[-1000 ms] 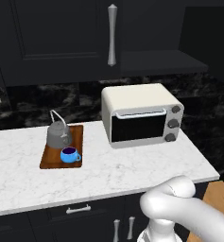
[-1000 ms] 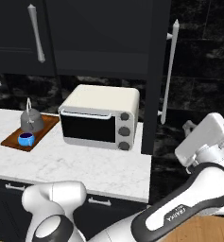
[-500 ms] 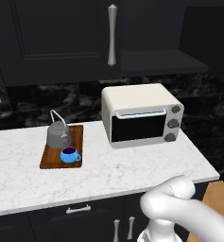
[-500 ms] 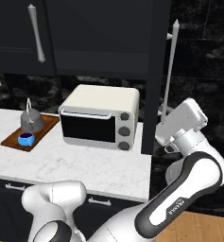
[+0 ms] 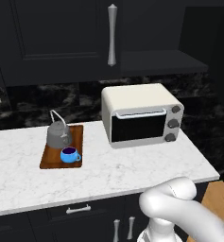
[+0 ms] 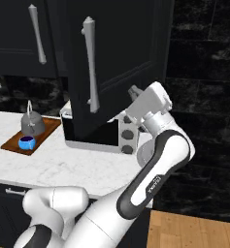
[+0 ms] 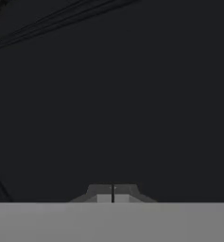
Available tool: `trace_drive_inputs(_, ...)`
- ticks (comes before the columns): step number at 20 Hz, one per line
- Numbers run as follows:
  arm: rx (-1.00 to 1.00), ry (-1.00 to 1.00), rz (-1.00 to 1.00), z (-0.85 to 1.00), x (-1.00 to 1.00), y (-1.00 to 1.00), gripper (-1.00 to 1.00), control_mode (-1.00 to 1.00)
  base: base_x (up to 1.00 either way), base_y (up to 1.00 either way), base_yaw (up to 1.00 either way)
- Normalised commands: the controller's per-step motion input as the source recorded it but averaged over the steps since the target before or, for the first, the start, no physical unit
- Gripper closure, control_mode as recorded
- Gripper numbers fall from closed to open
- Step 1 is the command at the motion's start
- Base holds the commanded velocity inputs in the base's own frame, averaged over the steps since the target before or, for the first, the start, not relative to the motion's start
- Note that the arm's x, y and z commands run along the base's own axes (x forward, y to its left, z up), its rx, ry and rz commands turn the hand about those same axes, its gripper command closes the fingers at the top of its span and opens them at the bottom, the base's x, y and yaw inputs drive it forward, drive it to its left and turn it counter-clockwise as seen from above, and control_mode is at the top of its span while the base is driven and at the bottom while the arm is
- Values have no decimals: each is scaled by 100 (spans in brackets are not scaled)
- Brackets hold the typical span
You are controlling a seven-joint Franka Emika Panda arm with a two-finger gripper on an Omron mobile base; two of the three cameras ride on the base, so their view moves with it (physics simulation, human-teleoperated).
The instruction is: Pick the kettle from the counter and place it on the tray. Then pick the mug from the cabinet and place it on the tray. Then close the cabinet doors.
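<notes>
Cabinet doors [image 6: 116, 72]: left one looks shut; right one, middle of the right base view, is half swung, I push it. This step is left.
Tray [image 5: 49, 159]: lower left of the left base view, on the counter [image 5: 113, 170].
Kettle [image 5: 59, 134]: on tray, done.
Mug [image 5: 70, 154]: on tray, done.
My gripper [image 7: 113, 193]: clenched, empty, against the dark panel.

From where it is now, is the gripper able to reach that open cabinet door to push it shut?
Probably yes. The gripper, jaws closed, sits right at the front face of the half-open cabinet door, with nothing between them; the toaster oven stands lower.
</notes>
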Motion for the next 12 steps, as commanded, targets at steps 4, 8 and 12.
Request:
trace_drive_inputs(4, 0, 1, -2, 42, 57, 76, 100, -100, 0, 0, 0)
trace_drive_inputs(8, 0, 5, -9, 45, 54, 69, 100, -100, 0, 0, 0)
trace_drive_inputs(12, 0, 21, -21, 67, 44, 65, 100, -100, 0, 0, 0)
